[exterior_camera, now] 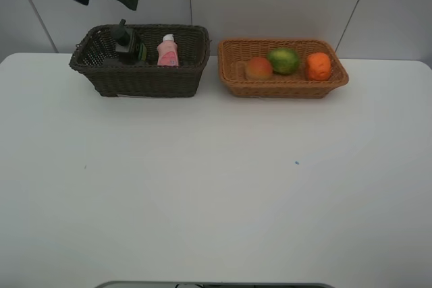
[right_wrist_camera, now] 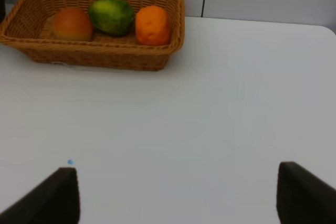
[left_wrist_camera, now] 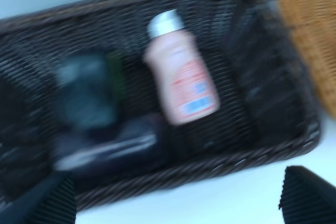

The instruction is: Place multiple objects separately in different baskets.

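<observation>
Left tool [left_wrist_camera: 178, 195] spread wide, empty, above the dark brown wicker basket [exterior_camera: 145, 79]; its wrist view alone shows a blurred dark shape beside the pink white-capped bottle [left_wrist_camera: 181, 74]. Right tool [right_wrist_camera: 176, 195] gapes, empty, over the white bench [right_wrist_camera: 210, 103].

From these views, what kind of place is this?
Probably a lab test bench, not a home: a bare white table against plain grey wall panels, with only two wicker baskets, dark basket and tan basket, of sorted props.

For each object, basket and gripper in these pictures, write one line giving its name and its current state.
dark basket: holds bottles
pump bottle: in dark basket
pink bottle: in dark basket
tan basket: holds three fruits
peach: in tan basket
green fruit: in tan basket
orange: in tan basket
left gripper: open, empty
right gripper: open, empty
</observation>
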Robot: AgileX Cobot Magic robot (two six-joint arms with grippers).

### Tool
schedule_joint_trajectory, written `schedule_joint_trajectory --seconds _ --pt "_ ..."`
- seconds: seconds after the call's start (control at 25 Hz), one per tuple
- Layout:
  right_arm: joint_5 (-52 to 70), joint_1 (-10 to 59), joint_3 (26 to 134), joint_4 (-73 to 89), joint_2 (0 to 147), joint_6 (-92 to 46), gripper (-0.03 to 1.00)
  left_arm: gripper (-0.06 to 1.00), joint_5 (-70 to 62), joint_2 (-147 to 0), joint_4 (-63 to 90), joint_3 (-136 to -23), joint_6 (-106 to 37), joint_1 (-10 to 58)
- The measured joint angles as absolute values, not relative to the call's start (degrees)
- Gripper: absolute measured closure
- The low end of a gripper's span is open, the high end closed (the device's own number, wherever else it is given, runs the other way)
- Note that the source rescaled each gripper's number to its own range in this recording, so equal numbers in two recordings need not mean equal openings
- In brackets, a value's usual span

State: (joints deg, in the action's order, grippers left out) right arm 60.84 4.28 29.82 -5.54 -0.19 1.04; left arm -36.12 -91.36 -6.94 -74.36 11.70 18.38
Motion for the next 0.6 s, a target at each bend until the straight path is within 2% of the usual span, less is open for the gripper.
schedule_joint_trajectory --seconds 0.4,0.6 --pt "60.84 4.28 29.82 -5.54 -0.19 1.04 0.21 -0.06 -35.71 -58.67 -6.94 -47.3 12.77 6.2" --pt "60.84 4.28 29.82 -5.54 -0.19 1.04 0.21 -0.06 -36.35 -42.07 -6.94 -38.53 12.77 2.21"
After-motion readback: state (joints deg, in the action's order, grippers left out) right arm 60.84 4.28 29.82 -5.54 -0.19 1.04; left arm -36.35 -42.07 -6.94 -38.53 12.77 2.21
